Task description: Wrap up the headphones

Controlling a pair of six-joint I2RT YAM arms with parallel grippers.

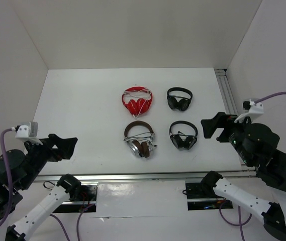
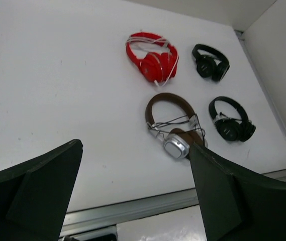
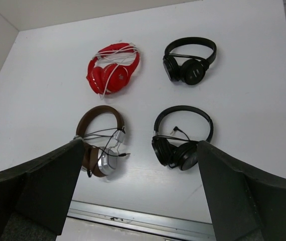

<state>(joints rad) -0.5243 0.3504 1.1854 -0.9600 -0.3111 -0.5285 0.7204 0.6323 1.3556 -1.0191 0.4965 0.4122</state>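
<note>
Headphones (image 1: 139, 139) well apart from left claw (image 1: 68, 147), right claw (image 1: 208, 127)

Premises were a robotics lab test cell: plain white walls (image 1: 132, 30) enclosed the white table (image 1: 82, 110), with aluminium rail (image 1: 132, 176) along its near edge.

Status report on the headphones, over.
Left gripper open, right gripper open, both empty. Brown headphones lying flat, cable draped across them. Nothing in the way.
</note>
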